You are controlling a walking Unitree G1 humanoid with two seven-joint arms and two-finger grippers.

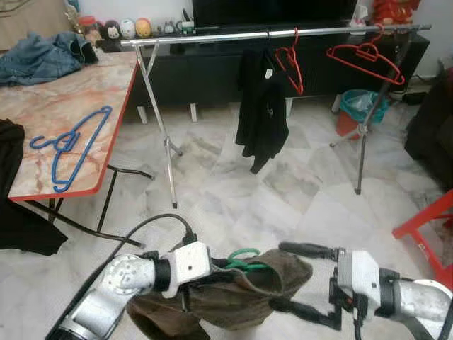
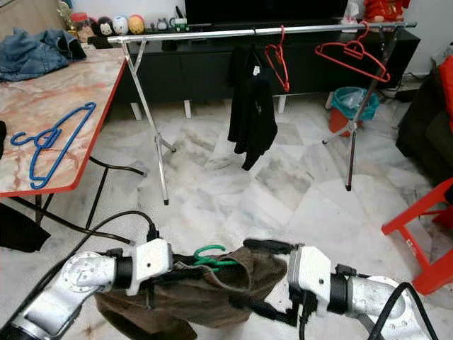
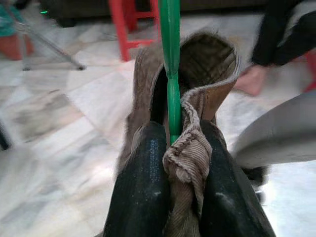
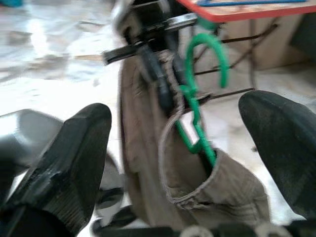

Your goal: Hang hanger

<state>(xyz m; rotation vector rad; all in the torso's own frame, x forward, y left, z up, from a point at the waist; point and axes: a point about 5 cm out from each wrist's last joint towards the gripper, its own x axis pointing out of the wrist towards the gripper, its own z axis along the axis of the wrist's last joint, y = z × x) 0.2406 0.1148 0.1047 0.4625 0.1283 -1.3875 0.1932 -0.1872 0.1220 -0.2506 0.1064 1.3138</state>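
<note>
Marble floor; left end effector grips green hanger w/ brown garment.

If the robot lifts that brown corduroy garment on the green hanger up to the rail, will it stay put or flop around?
The brown corduroy garment looks floppy: it sags bunched below the left gripper. The thin green plastic hanger probably stays stiff. The thick fabric may swing and slip, since the open right gripper isn't holding it.

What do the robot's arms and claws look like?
Both arms are shiny silver tubes with round joints, black rings and white boxy wrists. A black cable loops over the left arm, and another curls beside the right arm. The left gripper and right gripper each have two long black fingers, thick with rounded tips and a slightly ribbed surface.
</note>
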